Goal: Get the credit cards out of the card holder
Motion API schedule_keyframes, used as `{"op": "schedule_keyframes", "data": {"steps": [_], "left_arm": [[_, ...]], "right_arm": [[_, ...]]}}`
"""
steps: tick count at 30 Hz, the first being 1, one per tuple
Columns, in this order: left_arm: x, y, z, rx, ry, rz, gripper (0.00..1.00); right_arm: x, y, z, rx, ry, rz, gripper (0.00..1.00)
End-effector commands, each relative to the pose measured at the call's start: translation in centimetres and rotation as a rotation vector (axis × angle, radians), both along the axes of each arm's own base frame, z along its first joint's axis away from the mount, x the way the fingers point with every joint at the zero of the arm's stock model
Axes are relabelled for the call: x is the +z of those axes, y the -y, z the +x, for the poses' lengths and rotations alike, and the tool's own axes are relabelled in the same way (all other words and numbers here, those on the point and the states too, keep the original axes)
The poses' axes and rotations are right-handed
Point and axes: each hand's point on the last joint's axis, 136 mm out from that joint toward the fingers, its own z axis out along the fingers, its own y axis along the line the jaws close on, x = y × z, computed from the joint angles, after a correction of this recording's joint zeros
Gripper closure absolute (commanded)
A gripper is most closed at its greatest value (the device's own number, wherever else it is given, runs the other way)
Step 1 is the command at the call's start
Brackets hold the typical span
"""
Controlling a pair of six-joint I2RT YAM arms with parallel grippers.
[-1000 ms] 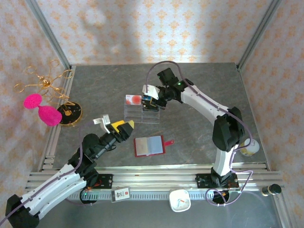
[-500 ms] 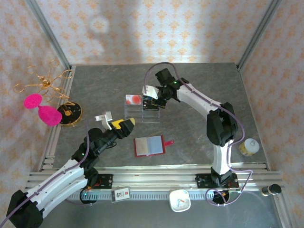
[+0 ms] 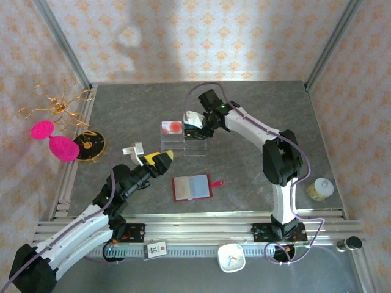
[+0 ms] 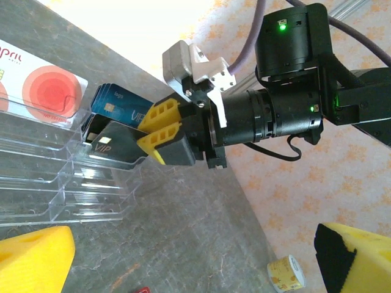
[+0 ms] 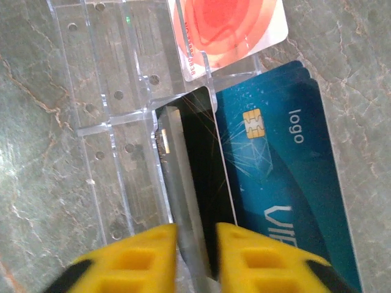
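The card holder point(image 3: 191, 187), a red wallet, lies open on the table with its pale grey sleeves up and its snap tab pointing right. My right gripper point(image 3: 194, 127) reaches into the clear acrylic stand point(image 3: 177, 146). A black credit card point(image 5: 198, 159) stands in a stand slot between the yellow fingertips, and the right gripper point(image 5: 197, 244) is parted a little around it. The black card point(image 4: 116, 146) leans beside a blue card point(image 4: 119, 104). My left gripper point(image 3: 160, 160) hovers wide open, holding nothing, left of the wallet and near the stand's front.
A red-and-white card point(image 5: 229, 30) sits in the stand's back tier beside the blue card point(image 5: 275, 183). A small yellow can point(image 3: 319, 188) stands at the right edge. A gold wire ornament, pink pieces and a dark disc point(image 3: 89, 145) sit at the left.
The right gripper's jaws have parted slightly around the black card, and its arm has shifted a little left. The left arm has stayed nearly still.
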Motion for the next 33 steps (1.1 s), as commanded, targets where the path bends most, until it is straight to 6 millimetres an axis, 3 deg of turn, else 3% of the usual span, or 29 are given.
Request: {"op": "schedule_keyframes", "data": {"steps": [1,5,8,13,15,17,20,22,24,30,33], "left_arm": [[0.4,0.0,0.0,-0.011,0.021,-0.032,0.01],[0.5,0.1,0.0,-0.015,0.023,-0.038,0.01],[0.9,0.2,-0.2,-0.028,0.039,-0.046,0.01],[0.9,-0.4,-0.3,0.002,0.043,-0.067,0.01],[0.3,-0.9,-0.2,0.032,0.025,-0.064,0.01],[-0.7,-1.4,-0.1,0.059,-0.002,-0.055,0.01],[-2.2,-2.1,0.0,0.099,-0.05,-0.033,0.01],[-3.4,-2.6,0.0,0.127,-0.087,-0.01,0.01],[-4.3,-2.9,0.0,0.142,-0.116,0.008,0.01],[-7.3,-3.5,-0.4,0.171,-0.229,0.065,0.02],[-8.1,-3.5,-0.7,0.162,-0.262,0.075,0.04]], "right_arm": [[0.3,0.1,1.3,-0.048,0.042,-0.006,0.7],[1.5,-0.3,1.5,-0.073,0.055,0.036,0.65],[5.3,-1.2,1.3,-0.096,0.087,0.153,0.59],[12.1,-2.5,-0.9,-0.18,0.073,0.479,0.56],[14.2,-2.6,-1.5,-0.284,0.037,0.662,0.56],[14.2,-2.9,-3.1,-0.368,-0.078,0.796,0.56],[11.4,-3.2,-6.0,-0.514,-0.193,0.843,0.58],[7.9,-2.5,-7.7,-0.671,-0.171,0.745,0.58],[5.2,-2.4,-10.2,-0.716,-0.185,0.666,0.59],[-2.5,-4.3,-18.6,-0.646,-0.281,0.443,0.59],[-4.4,-5.1,-20.2,-0.634,-0.249,0.377,0.6]]}}
